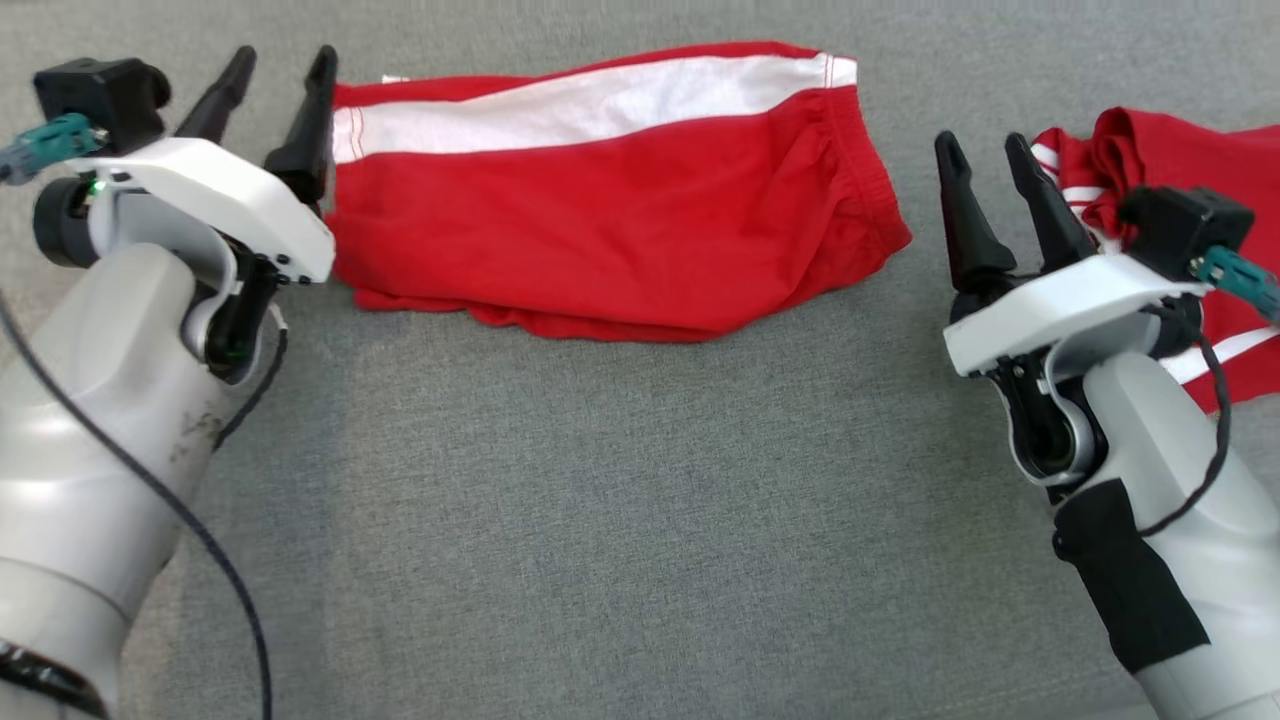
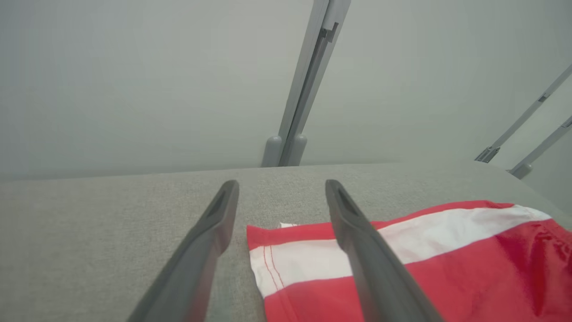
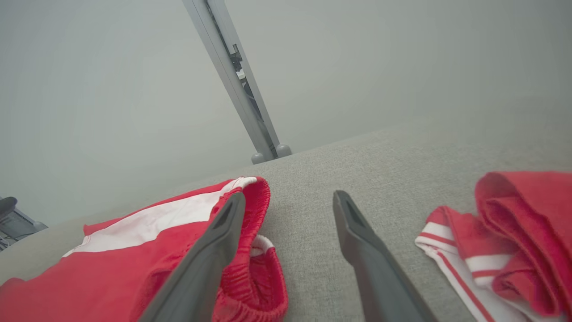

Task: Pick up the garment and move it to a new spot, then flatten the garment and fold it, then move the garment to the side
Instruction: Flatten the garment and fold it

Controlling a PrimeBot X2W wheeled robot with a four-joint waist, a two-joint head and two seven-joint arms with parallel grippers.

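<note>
The garment [image 1: 610, 200] is a pair of red shorts with a white side stripe, folded and lying flat on the grey cloth surface at the top middle. My left gripper [image 1: 283, 68] stands open at the garment's left edge, nothing between its fingers. In the left wrist view the garment [image 2: 447, 264] lies below and right of the open left gripper [image 2: 281, 188]. My right gripper [image 1: 985, 150] is open just right of the garment's elastic waistband. The right wrist view has the waistband [image 3: 250, 268] by the left finger of the open right gripper [image 3: 288, 199].
A second red garment with white stripes [image 1: 1170, 170] lies crumpled at the right edge, behind my right wrist, also seen as a bunched pile [image 3: 505, 241]. Grey metal frame posts [image 2: 304, 89] stand beyond the far edge of the surface. Bare grey cloth [image 1: 620, 520] spreads in front.
</note>
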